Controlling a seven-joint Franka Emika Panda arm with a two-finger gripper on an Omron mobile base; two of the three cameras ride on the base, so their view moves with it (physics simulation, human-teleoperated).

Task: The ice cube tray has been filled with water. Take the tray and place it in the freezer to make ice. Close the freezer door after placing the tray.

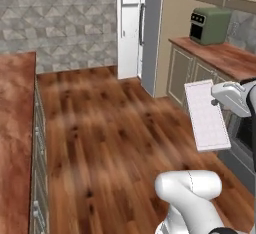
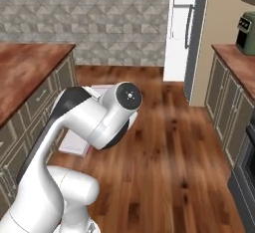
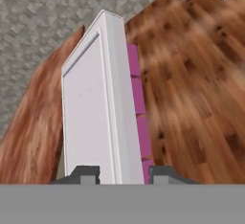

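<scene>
Carrying the tray toward the freezer — transport step in hand.

The claw (image 3: 122, 174) is closed on one long side of the ice cube tray (image 1: 207, 115), fingertips (image 3: 85, 173) either side, holding it over the wood floor (image 1: 110, 128), well short of the freezer (image 1: 131, 23). Beyond, the freezer door (image 1: 152, 33) looks open. Next, I judge — drive closer, keep the tray level and line up with a shelf.

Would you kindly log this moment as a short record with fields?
tray: held edge-on in the gripper, above the wood floor; tray
fingers: one on each side of the tray
freezer: far across the floor, door ajar
toaster oven: on right counter
step left: carry tray to freezer
</scene>
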